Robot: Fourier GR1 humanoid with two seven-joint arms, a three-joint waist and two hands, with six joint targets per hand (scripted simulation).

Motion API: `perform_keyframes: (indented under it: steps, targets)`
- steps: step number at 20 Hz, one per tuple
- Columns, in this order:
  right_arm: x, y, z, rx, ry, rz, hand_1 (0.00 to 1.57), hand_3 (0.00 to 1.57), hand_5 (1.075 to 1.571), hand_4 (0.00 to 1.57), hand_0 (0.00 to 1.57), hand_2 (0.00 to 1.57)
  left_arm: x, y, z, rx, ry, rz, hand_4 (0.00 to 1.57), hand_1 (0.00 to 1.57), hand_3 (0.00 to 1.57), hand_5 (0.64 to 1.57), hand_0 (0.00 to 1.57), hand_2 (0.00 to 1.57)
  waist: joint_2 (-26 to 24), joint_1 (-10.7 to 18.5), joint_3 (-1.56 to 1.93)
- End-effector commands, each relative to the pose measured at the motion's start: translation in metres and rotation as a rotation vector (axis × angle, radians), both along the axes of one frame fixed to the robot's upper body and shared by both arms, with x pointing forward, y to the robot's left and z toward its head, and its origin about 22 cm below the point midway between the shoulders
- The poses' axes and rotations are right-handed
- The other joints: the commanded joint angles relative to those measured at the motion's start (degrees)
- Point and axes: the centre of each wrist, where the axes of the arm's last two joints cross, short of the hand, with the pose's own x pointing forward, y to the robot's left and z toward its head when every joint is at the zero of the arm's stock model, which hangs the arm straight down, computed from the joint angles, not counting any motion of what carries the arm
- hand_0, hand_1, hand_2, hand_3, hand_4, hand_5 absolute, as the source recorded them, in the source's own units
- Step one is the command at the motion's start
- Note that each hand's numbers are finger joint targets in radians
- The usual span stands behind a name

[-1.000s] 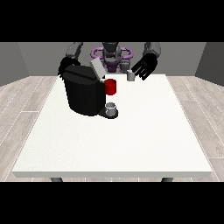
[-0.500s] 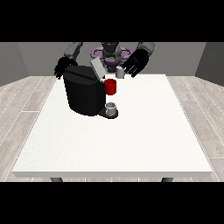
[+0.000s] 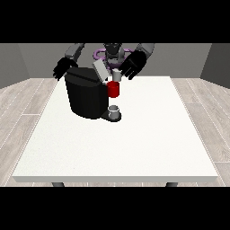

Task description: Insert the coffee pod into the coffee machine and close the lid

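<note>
hand (image 3: 133,65) raised, fingers holding pod (image 3: 117,76)

In front of me stands a large white table (image 3: 134,148) with a smooth, square top. Two dark legs (image 3: 57,184) show under its near edge, one toward each corner. Around it lies a floor (image 3: 22,103) of pale wood-look planks, running out on both sides. Behind me rises a plain grey wall (image 3: 179,58), and at either edge of the view it turns into darker side walls.
</note>
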Motion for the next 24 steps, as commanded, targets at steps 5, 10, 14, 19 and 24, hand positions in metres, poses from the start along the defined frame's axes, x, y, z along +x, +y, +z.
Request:
perform_keyframes:
  steps: [5,10,14,19,24]
  targets:
    - [0.000,-0.002,0.004,-0.013,-0.055,0.025,0.00,0.00,1.571,0.52,0.00,0.00,0.002,-0.008,0.008,0.016,-0.028,0.006,0.50,1.33,1.23,1.571,1.33,1.34,3.0,-1.1,0.00]
    - [0.003,-0.021,0.007,0.046,-0.033,-0.009,0.00,0.00,1.571,0.50,0.00,0.00,0.003,-0.012,-0.001,0.043,0.005,-0.016,0.51,1.25,1.21,1.571,1.25,1.29,1.6,-0.4,0.00]
    - [-0.005,-0.018,-0.002,0.031,-0.011,-0.014,0.00,0.00,1.571,0.53,0.00,0.00,0.003,-0.012,-0.016,0.030,0.023,-0.013,0.50,1.18,1.19,1.571,1.18,1.26,1.0,0.0,0.00]
    - [-0.003,0.009,0.000,0.033,-0.038,0.000,0.00,0.00,1.571,0.44,0.00,0.00,0.006,-0.025,0.007,0.028,-0.008,-0.014,0.52,1.20,1.21,1.571,1.20,1.28,2.9,-1.1,-0.01]
    - [0.002,0.003,0.005,0.039,-0.023,-0.037,0.00,0.00,1.571,0.43,0.00,0.00,0.005,-0.015,0.007,0.048,0.015,-0.047,0.49,1.19,1.18,1.571,1.19,1.25,2.4,0.9,-0.01]
